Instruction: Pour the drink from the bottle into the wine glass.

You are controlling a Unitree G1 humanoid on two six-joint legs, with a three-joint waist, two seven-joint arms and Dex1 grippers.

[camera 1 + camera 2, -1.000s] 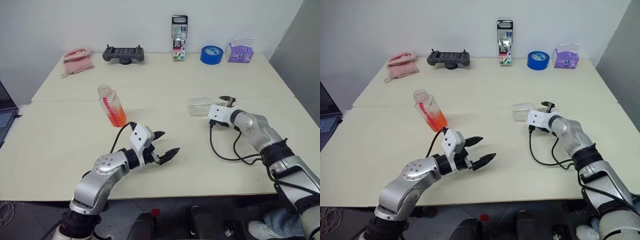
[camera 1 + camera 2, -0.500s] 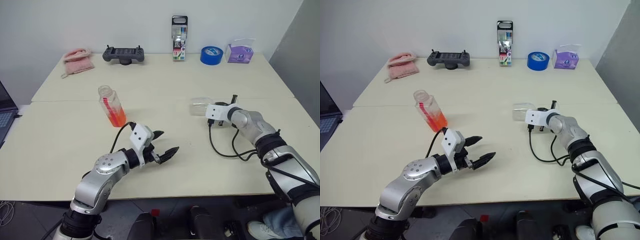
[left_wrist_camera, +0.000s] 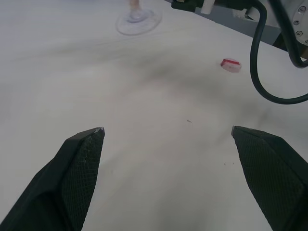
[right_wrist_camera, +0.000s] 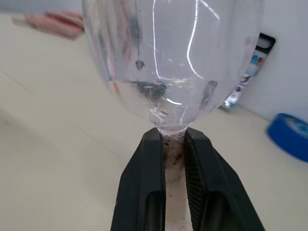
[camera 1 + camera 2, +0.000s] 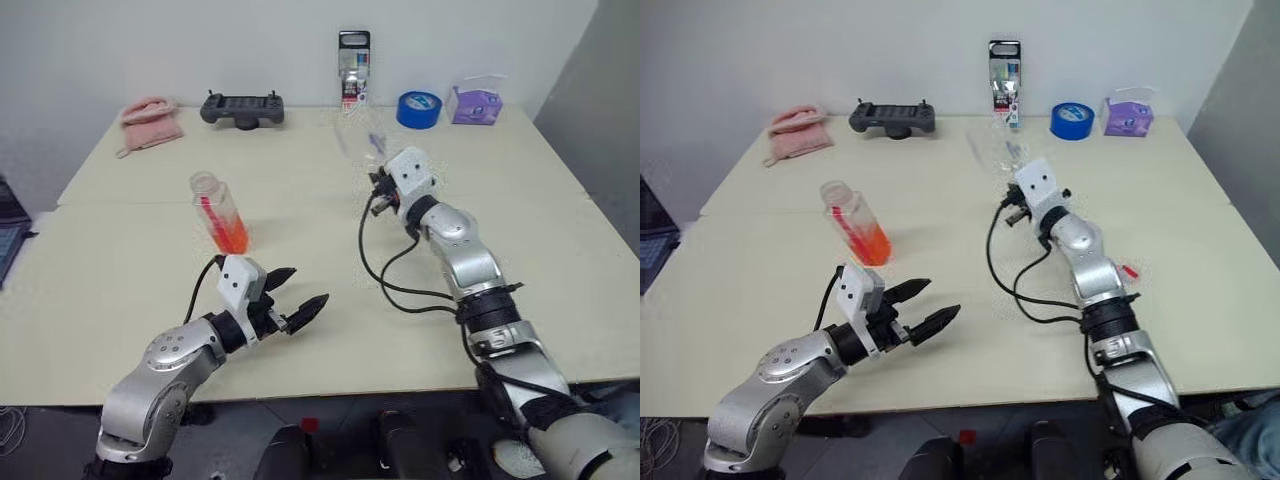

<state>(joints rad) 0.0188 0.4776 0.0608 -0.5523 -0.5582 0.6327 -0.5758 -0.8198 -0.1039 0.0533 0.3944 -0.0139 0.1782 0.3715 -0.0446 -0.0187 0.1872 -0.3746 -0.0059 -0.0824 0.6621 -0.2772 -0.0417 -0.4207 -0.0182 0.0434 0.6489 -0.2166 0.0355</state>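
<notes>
Right tool point(image 4: 174, 139) around one wine glass point(image 4: 173, 62)

Bottle point(image 5: 219, 211) stands on table point(image 5: 120, 270) left of centre — wine glass point(image 5: 360, 140) right of it, further back. Cap point(image 5: 1127, 271) lies far right. Back edge — cloth point(image 5: 150, 122), controller point(image 5: 241, 107), marker pack point(image 5: 352, 70), tape point(image 5: 418, 109), tissues point(image 5: 474, 101).
</notes>
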